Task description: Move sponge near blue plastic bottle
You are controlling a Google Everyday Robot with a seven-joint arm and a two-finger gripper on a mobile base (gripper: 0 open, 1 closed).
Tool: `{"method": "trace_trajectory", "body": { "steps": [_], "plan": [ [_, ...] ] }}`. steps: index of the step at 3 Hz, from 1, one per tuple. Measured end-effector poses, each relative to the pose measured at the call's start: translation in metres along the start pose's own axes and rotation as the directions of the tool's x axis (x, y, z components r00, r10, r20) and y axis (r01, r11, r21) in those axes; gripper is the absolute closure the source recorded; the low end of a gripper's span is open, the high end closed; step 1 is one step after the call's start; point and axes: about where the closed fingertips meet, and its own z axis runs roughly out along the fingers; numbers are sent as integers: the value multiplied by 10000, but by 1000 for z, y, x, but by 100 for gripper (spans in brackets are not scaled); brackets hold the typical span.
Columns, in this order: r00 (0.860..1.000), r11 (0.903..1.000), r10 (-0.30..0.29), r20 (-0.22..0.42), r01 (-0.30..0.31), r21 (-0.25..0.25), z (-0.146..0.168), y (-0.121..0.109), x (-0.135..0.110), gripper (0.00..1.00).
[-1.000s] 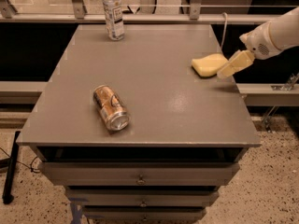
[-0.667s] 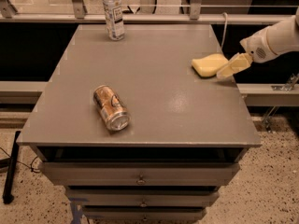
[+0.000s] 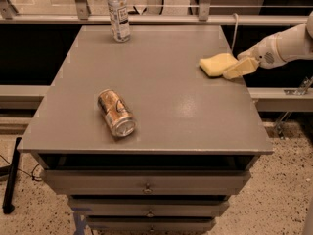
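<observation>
The pale yellow sponge [image 3: 214, 63] lies flat on the grey table top [image 3: 161, 97] near its right edge. My gripper [image 3: 239, 68] reaches in from the right on a white arm and sits low at the sponge's right end, touching or overlapping it. The blue plastic bottle [image 3: 119, 13], clear with a white cap and a white label, stands upright at the table's far edge, left of centre, far from the sponge and the gripper.
A golden-brown metal can [image 3: 116, 112] lies on its side at the front left of the table. Drawers [image 3: 146, 185] sit below the top. A rail [image 3: 195, 19] runs behind the far edge. A thin upright rod [image 3: 234, 31] stands by the right rear corner.
The gripper and the sponge have shifted only very slightly at the right edge. The bottle and the can have not moved.
</observation>
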Motion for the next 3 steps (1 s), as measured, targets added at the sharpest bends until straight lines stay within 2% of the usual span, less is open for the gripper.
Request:
{"method": "trace_trajectory", "body": {
  "steps": [1, 2, 3],
  "plan": [
    [9987, 9999, -66, 498, 72, -122, -3, 4, -21, 64],
    [9925, 9983, -547, 1093, 564, -123, -12, 12, -61, 88],
    [9831, 9948, -997, 1533, 1016, -40, -21, 24, -97, 100]
  ]
}}
